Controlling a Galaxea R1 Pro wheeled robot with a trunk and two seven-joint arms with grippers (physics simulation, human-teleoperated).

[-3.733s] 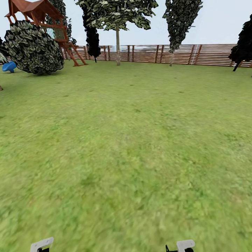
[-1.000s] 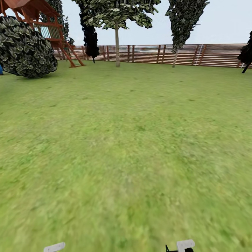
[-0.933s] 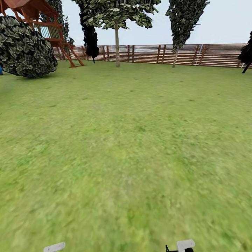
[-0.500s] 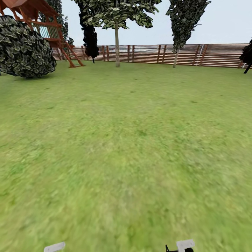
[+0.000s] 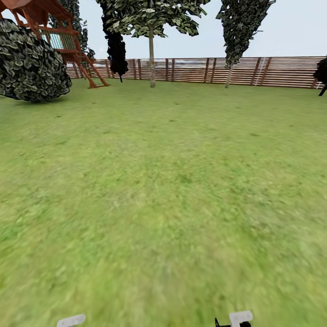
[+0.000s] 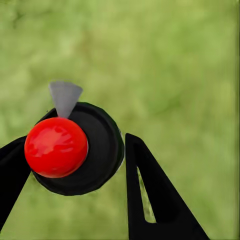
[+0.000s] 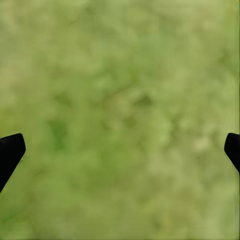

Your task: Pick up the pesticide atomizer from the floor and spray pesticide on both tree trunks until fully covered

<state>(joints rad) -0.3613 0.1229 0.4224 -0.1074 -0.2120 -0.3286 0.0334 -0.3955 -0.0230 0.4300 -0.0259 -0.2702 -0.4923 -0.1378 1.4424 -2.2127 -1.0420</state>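
The left tool (image 6: pixel 75 150) is clamped on what looks like the atomizer (image 6: pixel 75 147), red-topped, above the grass floor (image 5: pixel 172 190). The right tool (image 7: pixel 120 147) is wide apart. No writing shows. A brown fence (image 5: pixel 272 71) stands far off.

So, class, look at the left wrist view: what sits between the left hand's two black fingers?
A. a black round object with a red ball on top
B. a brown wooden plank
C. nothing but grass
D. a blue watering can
A: between the left hand fingers sits a black round object topped by a red ball, over blurred grass.
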